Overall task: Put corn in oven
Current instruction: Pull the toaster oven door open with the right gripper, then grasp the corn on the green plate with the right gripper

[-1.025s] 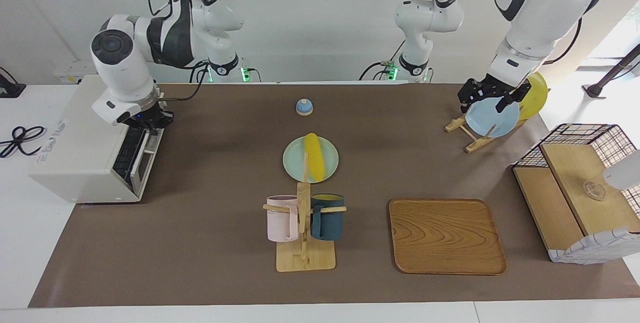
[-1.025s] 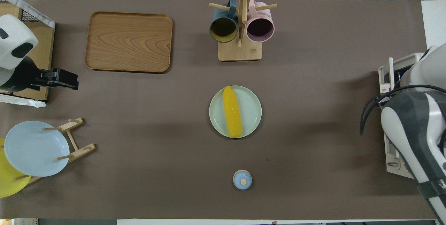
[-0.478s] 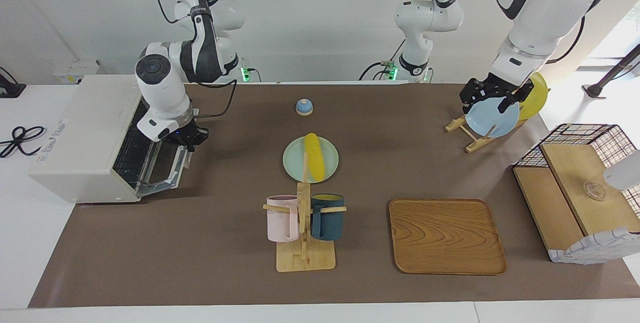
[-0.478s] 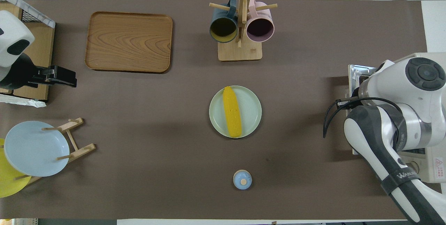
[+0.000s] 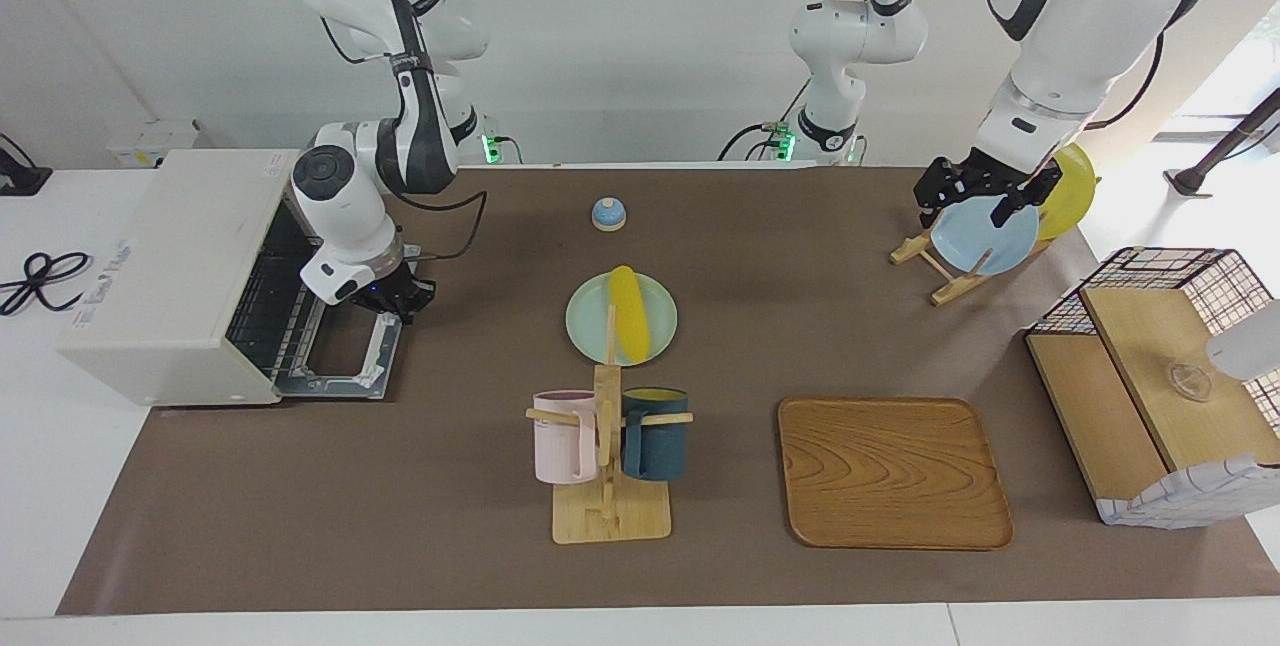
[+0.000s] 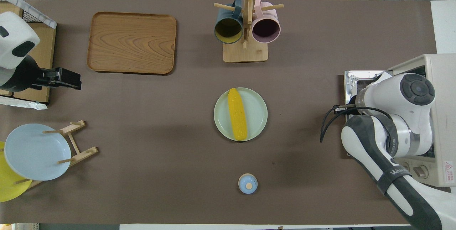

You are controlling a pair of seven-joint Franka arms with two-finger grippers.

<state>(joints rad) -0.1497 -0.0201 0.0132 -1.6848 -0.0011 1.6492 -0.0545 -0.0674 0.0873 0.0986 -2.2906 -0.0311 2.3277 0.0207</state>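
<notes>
Since the earlier frame the right gripper (image 5: pixel 393 303), fingers shut, has swung the oven (image 5: pixel 170 276) door down flat, the released left gripper (image 5: pixel 978 198) waits, and the smooth, stiff, light corn (image 5: pixel 628 313) on the green plate (image 5: pixel 590 318) looks best pinched mid-length.

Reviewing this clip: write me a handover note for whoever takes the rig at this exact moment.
Right gripper: shut, at the handle edge of the oven door, which lies folded down flat.
Left gripper: open, empty, waiting high over the left side of the table.
Corn: lying on the green plate mid-table, untouched.
Oven: at the right arm's end, rack exposed.
Done: door open.
Still to do: back off from the door, pick up the corn, place it on the rack.
</notes>
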